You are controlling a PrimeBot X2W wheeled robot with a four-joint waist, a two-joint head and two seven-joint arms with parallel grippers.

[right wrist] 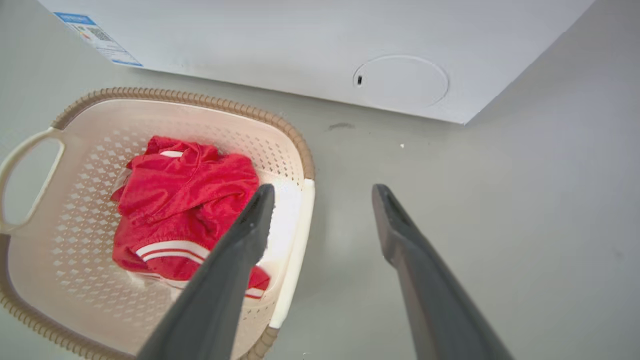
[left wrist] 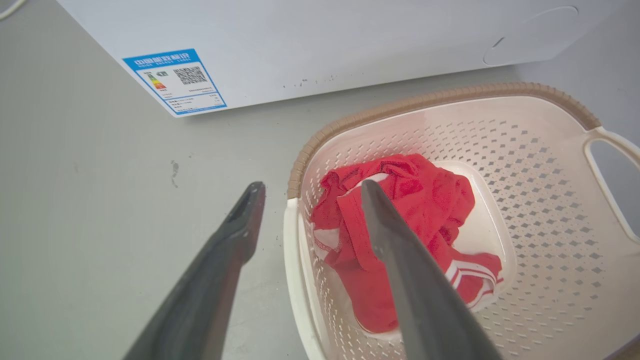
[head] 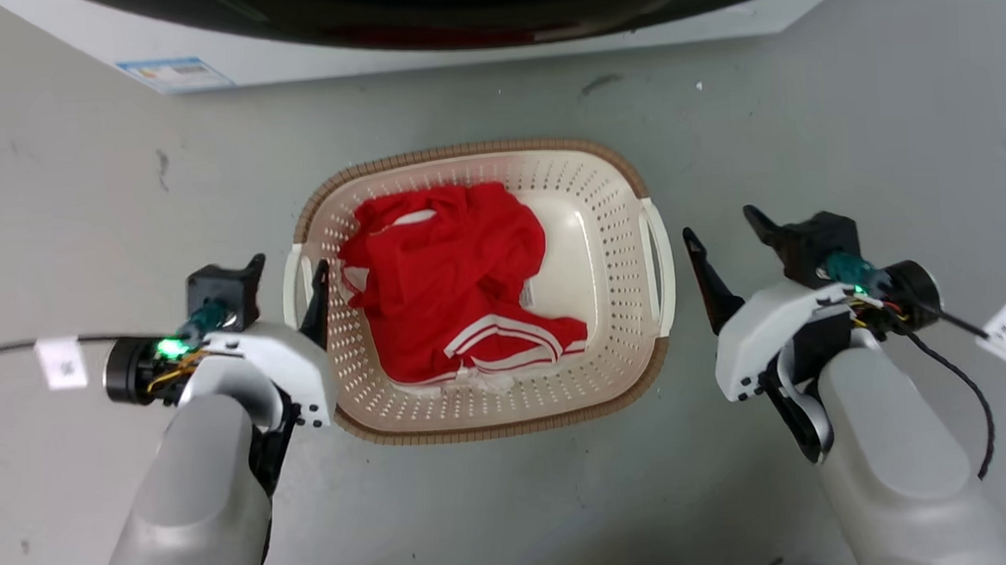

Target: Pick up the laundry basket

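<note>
A laundry basket [head: 612,225] holding a red garment [head: 451,277] sits on the floor [head: 75,167] before a washing machine [head: 371,61], likely light and stiff, best lifted by its white side handles [head: 659,266], with the left tool [head: 289,263] spread astride one and the right tool [head: 718,224] open beside the other.

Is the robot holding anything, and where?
Nothing is held. The left tool and right tool are open by the white side handles of the cream perforated plastic laundry basket.
</note>
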